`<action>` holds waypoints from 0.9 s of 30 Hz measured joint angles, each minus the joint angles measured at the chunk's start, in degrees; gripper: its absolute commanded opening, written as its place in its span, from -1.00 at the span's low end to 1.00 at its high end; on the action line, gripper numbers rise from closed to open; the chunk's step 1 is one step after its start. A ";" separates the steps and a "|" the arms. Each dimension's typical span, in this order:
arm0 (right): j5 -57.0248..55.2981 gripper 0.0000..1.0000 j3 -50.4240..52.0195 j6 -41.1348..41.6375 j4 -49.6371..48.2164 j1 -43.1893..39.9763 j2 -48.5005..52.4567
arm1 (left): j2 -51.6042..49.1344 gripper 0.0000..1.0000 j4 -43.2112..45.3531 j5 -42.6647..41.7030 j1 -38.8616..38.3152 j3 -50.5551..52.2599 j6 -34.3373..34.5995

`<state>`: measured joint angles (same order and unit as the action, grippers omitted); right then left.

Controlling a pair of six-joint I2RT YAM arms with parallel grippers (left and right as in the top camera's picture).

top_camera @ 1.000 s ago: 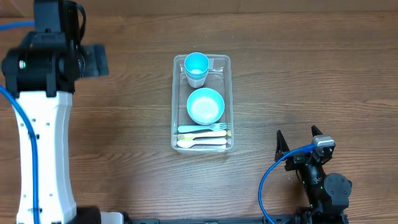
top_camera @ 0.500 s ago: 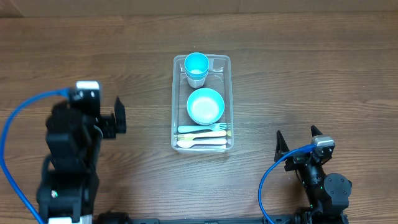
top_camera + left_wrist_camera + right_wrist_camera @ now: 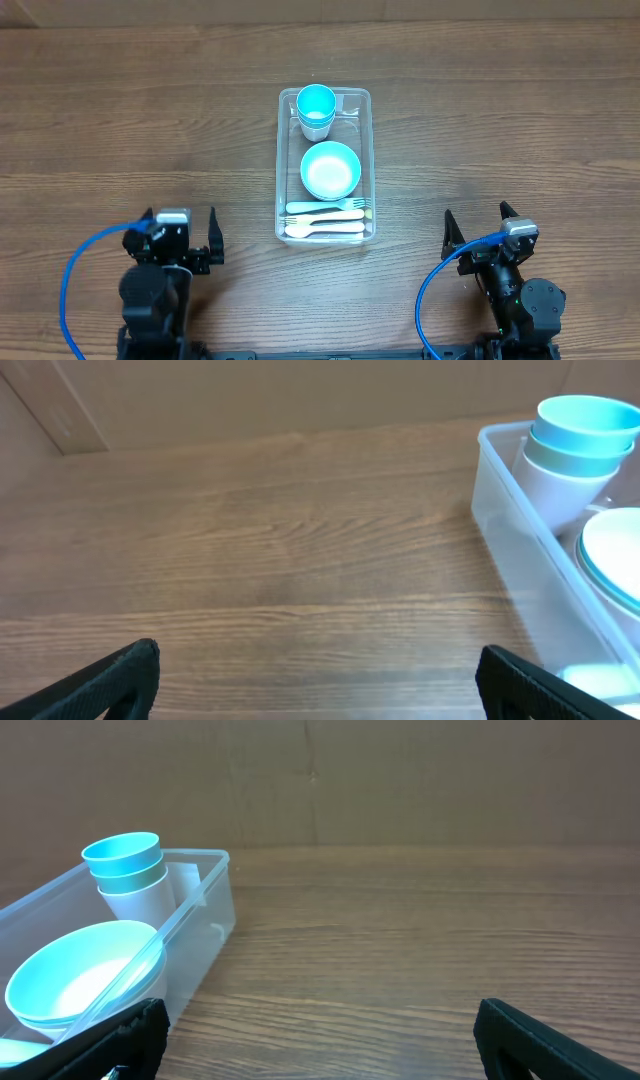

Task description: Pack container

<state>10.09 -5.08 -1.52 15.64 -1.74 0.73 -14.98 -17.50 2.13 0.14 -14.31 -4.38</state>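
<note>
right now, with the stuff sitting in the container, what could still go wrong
The stacked cups rise above the container rim, so a low sweep across could tip them. The cutlery lies loose at the near end and might slide if the container is tilted.

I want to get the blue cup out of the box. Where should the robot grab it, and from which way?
Probably at the top cup, by its rim, coming straight down from above. The cups stand upright and stacked at the far end of the clear container. Its walls block the sides, but the rim sticks up above them.
</note>
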 measured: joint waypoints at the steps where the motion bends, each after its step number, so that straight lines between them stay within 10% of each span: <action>1: -0.02 1.00 0.00 -0.02 0.00 0.00 0.00 | 1.01 1.00 0.04 -0.02 0.00 0.90 0.17; 27: -0.02 1.00 0.00 0.02 0.00 0.00 0.00 | 13.27 1.00 0.81 -0.70 0.00 8.83 2.54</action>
<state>10.07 -5.08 -1.50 15.64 -1.74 0.73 -1.72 -16.69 1.43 0.14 -5.48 -1.85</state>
